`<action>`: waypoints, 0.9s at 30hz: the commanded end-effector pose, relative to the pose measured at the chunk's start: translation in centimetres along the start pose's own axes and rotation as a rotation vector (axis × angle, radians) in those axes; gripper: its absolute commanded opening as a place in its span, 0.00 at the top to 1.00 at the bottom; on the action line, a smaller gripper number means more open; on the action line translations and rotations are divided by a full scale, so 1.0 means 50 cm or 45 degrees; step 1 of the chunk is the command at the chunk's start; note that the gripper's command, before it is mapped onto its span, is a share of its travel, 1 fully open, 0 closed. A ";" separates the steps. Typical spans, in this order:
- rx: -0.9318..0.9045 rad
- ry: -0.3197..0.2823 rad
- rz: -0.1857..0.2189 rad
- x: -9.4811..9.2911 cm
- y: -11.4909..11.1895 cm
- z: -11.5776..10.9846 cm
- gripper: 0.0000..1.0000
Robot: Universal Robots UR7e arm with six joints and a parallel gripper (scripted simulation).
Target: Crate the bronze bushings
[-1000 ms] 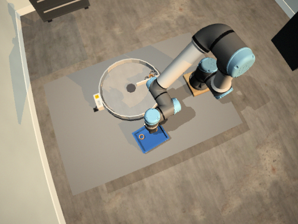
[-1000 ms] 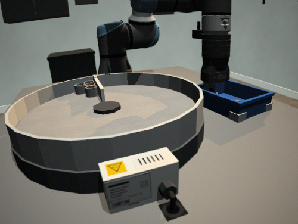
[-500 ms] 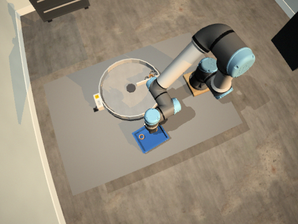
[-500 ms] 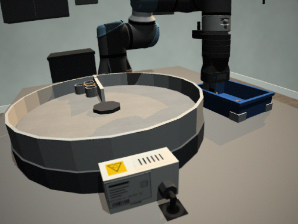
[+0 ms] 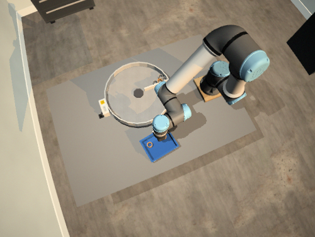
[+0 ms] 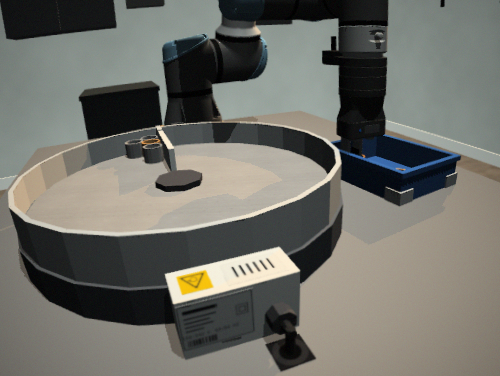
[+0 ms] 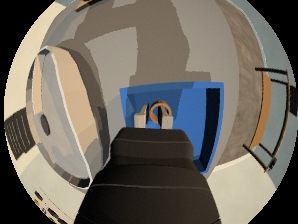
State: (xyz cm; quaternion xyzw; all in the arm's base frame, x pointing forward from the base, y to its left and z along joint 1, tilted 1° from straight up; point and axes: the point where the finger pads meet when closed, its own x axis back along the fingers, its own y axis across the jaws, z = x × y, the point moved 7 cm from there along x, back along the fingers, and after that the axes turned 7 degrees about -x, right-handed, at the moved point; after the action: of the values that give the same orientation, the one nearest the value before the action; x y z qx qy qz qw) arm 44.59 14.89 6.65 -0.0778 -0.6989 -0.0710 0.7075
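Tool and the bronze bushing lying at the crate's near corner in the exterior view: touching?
Apart. The exterior view shows blue crate between the tool and that bushing.
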 end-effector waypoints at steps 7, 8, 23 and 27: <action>0.000 -0.002 -0.001 0.003 0.000 -0.001 0.58; 0.000 -0.002 -0.001 0.006 0.000 -0.001 0.58; 0.000 -0.002 -0.001 0.013 0.000 -0.001 0.58; 0.000 -0.002 -0.001 0.022 -0.001 -0.001 0.58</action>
State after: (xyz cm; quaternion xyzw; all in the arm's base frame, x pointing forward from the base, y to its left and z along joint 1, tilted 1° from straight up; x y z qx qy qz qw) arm 44.58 14.87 7.34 -0.0778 -0.6987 -0.0710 0.7076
